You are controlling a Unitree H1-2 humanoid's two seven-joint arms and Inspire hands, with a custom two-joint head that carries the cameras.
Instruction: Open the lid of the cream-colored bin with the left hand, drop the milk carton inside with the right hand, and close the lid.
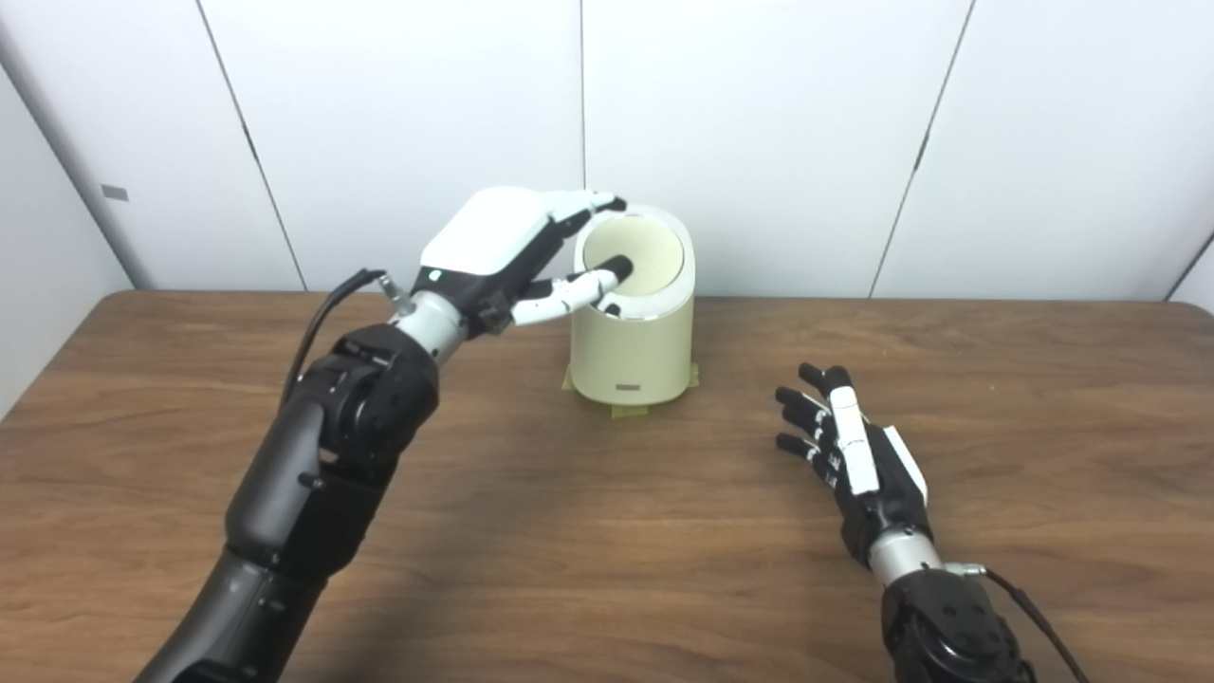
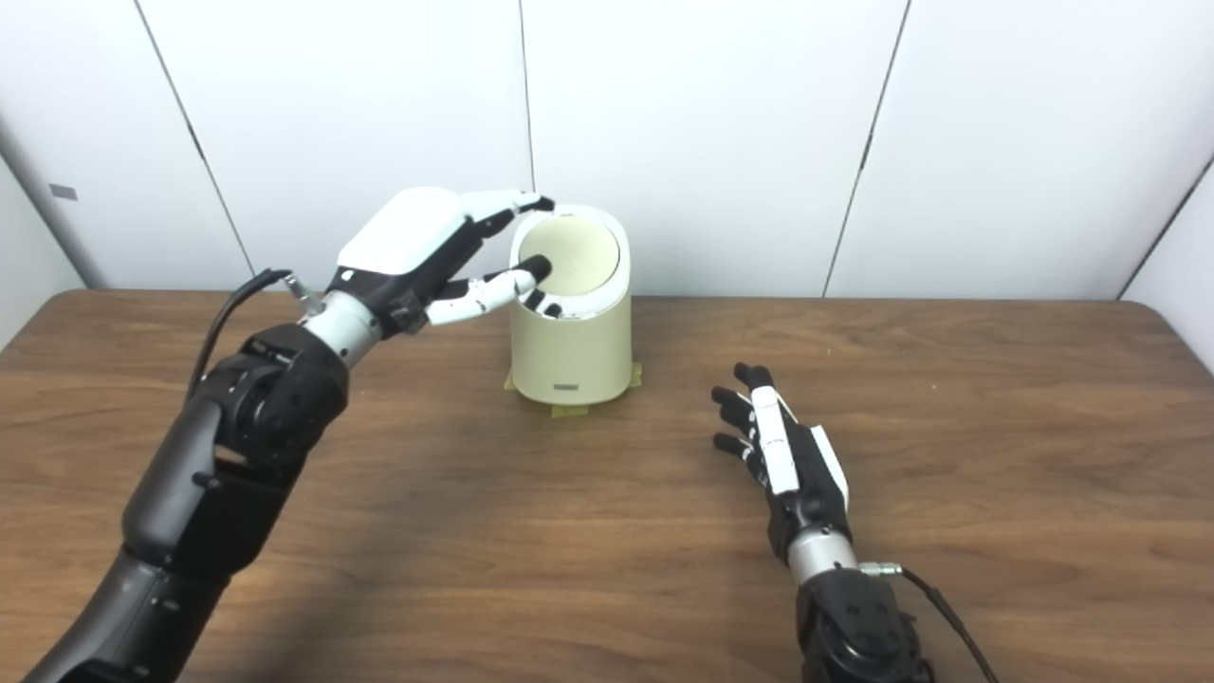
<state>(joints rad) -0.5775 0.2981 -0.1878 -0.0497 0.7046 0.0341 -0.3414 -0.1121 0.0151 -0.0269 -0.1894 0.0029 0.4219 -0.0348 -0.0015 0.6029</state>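
Two hands are showing over the wooden bench (image 1: 607,569). Toward the back of it, close to the white wall panels (image 1: 759,142), the cream-colored bin (image 1: 634,346) is standing upright on a bit of greenish tape (image 1: 630,410), with its round lid (image 1: 634,254) sitting tilted toward the camera inside the white rim. The left hand (image 1: 517,251) is reaching to the bin's top from the left side: its thumb tip is pressing on the lid's near-left part, while its fingers (image 1: 593,204) are curling over the rim's upper left edge. It is spread fairly wide and is gripping nothing that can be made out; whether the lid is pushed in at all cannot be told. The right hand (image 2: 782,453) is lying low over the bench to the right of the bin and nearer the camera, well apart from it, empty, with its fingers extended and slightly spread, pointing away toward the wall. No milk carton is appearing in either view.
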